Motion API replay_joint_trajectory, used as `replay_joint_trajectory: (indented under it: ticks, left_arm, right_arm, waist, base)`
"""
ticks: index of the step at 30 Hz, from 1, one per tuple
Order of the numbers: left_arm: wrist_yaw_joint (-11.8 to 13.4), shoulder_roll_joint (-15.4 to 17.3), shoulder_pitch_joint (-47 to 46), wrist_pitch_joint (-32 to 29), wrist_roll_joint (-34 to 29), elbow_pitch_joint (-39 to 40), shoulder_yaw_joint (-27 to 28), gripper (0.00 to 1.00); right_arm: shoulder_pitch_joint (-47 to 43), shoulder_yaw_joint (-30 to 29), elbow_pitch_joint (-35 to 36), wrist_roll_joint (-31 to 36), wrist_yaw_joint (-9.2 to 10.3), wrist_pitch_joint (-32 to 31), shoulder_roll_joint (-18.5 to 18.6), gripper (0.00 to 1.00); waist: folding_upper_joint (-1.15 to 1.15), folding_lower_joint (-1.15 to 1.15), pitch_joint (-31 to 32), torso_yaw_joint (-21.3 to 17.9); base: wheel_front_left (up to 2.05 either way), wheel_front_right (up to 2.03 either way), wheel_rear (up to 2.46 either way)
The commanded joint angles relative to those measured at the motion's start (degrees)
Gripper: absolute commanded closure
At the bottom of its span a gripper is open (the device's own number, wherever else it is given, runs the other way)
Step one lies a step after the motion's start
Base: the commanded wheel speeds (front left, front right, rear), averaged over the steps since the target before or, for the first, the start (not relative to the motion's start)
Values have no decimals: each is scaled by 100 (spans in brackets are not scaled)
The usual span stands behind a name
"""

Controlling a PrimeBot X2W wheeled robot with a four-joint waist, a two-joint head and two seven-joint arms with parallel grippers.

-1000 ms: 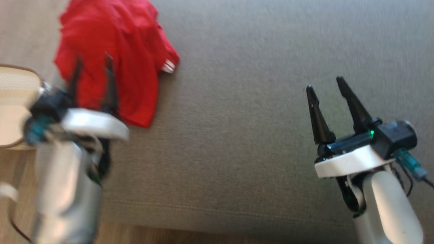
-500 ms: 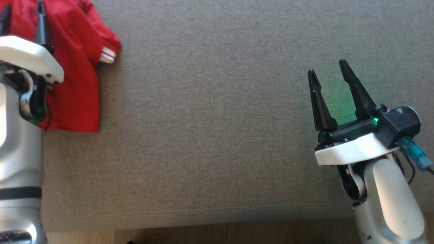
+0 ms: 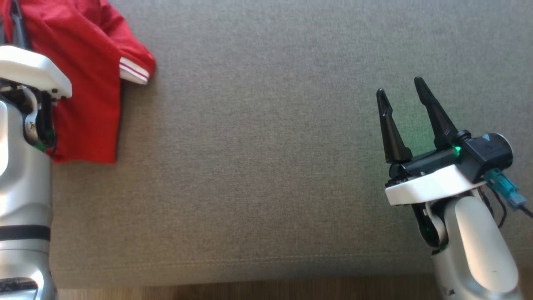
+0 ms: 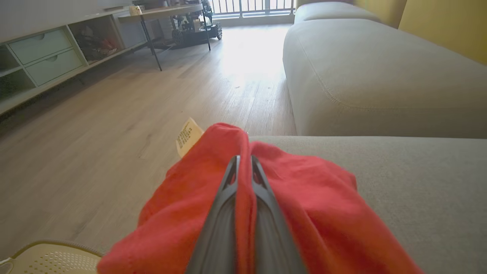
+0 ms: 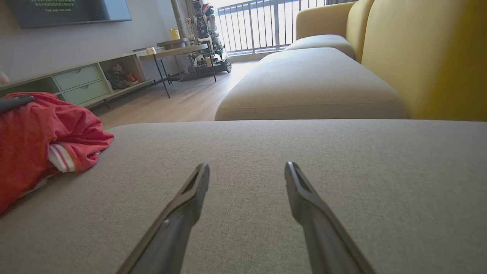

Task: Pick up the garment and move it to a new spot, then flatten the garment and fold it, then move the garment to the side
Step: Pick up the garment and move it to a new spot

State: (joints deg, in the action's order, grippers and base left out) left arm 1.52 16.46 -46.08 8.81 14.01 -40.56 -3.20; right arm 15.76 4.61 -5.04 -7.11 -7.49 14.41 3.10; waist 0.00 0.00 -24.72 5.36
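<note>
The garment is a crumpled red shirt with a white-striped sleeve cuff, lying at the far left of the grey sofa seat. In the left wrist view my left gripper has its two dark fingers pressed together on a raised fold of the red garment, and a pale label sticks out beyond it. My right gripper stands open above bare cushion at the right, far from the shirt; its spread fingers frame empty fabric, with the garment off to the left.
The seat's front edge and a strip of wooden floor run along the bottom. Beyond the shirt lie wooden floor, another sofa section, a low cabinet and a small table. A pale mesh object sits below the shirt.
My left gripper has shut on a fold of the shirt. The head camera swung right earlier, shifting the whole picture. The right gripper has stayed open.
</note>
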Motion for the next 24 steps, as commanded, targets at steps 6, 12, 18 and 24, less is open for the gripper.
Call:
replay_joint_trajectory:
  ticks: [6,12,18,24]
  left_arm:
    - [66,215,-82,520,-16,826,205,100]
    - [-17,11,83,607,89,1942,238,100]
    - [-120,-206,298,511,169,2964,30,100]
    - [-93,-392,366,105,230,3707,-205,100]
  right_arm:
    - [-173,207,22,-82,0,55,-23,0]
    - [-293,241,-52,-220,0,57,-23,0]
    - [-353,276,-44,-411,0,58,-23,0]
    - [-386,237,-8,-546,0,58,-23,0]
  waist:
    - [0,0,639,188]
    - [0,0,1130,190]
    - [0,0,1462,-60]
    - [0,0,1508,-424]
  base:
    - [0,0,0]
    - [0,0,0]
    - [0,0,0]
    - [0,0,0]
